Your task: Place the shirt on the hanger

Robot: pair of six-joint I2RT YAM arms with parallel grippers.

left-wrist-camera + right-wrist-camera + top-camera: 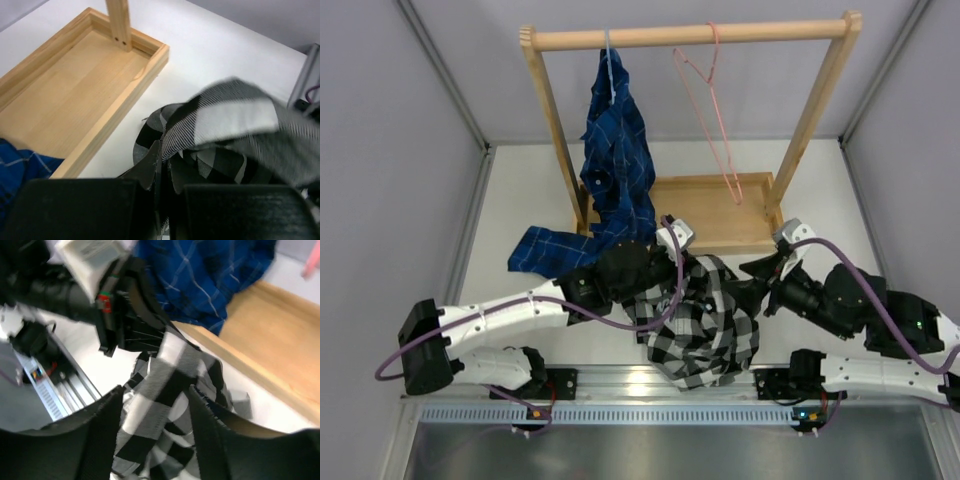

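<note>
**From above:** The shirt (705,335) is seen bunched in a long lump between the two grippers. Its long way runs from the grippers back toward the arm bases. Its top left end is met by the left gripper (665,272). Its right side is met by the right gripper (752,285). The hanger (710,115) is hung well beyond both grippers on a wooden rail (690,37), well apart from the shirt. Its hook is up on the rail, and its long way points down at a wooden tray (705,205). A blue shirt (615,150) is hung on the same rail, beyond the left gripper.

**Left wrist:** The two black fingers (75,210) are seen almost closed. A thin fold of the shirt is pinched in the narrow gap between them. The rest of the shirt is puffed up ahead and to the right of the fingers. The tray is seen ahead and to the left on the white table (210,55), with a wooden post (119,22) standing in its far end. A bit of the blue shirt is seen at the left edge.

**Right wrist:** The picture is blurred. The fingers (100,440) are half open, and a band of the shirt is seen between them, touching both. The band is stretched straight ahead to the left gripper.
</note>
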